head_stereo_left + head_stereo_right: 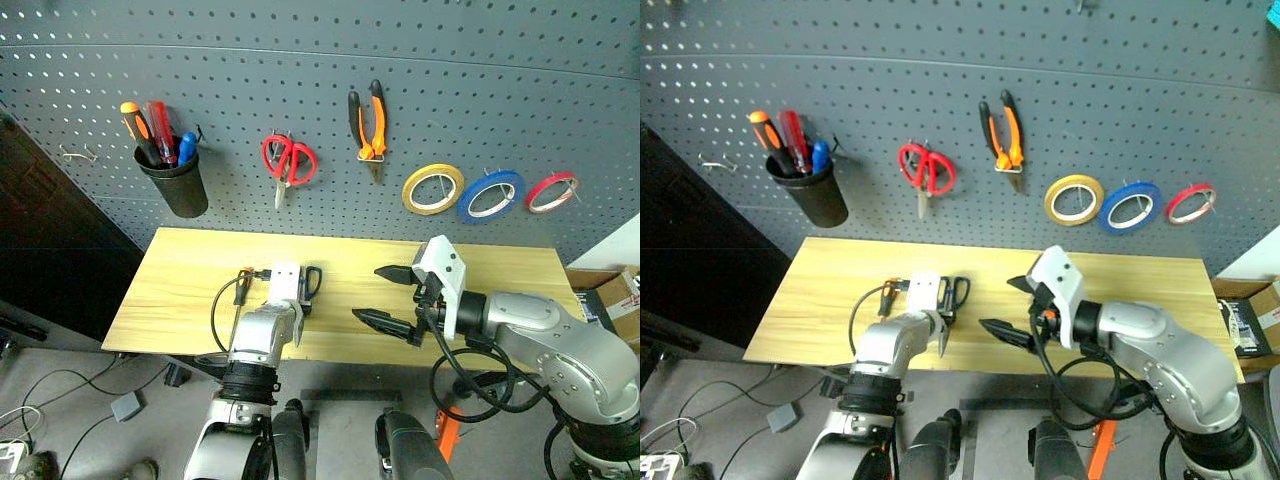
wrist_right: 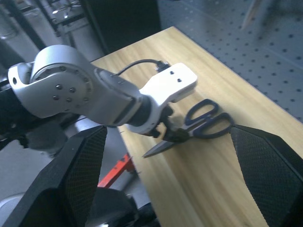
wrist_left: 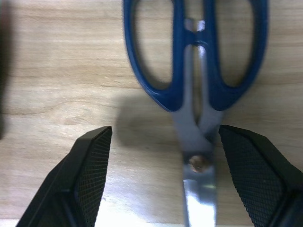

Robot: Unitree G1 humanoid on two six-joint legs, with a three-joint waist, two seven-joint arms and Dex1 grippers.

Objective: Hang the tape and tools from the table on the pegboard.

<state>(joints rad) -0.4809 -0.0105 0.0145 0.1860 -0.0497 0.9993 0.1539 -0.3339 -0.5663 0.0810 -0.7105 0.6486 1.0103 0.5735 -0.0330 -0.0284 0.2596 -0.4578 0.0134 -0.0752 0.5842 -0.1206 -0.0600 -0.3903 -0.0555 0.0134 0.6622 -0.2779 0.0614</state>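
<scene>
The dark-blue-handled scissors (image 3: 199, 94) lie flat on the table (image 1: 190, 280), directly under the left pincer (image 3: 161, 175). It is released: the pivot and the start of the blades sit between its spread fingers, nearer one finger, the handle loops just beyond the tips. The right pincer (image 1: 392, 298) is also released, empty, well apart above the table.

Judgement: rigid steel, light, smooth and prone to slip. Best hold is across the pivot neck, leaving the loops free for a pegboard (image 1: 320, 60) hook.
</scene>
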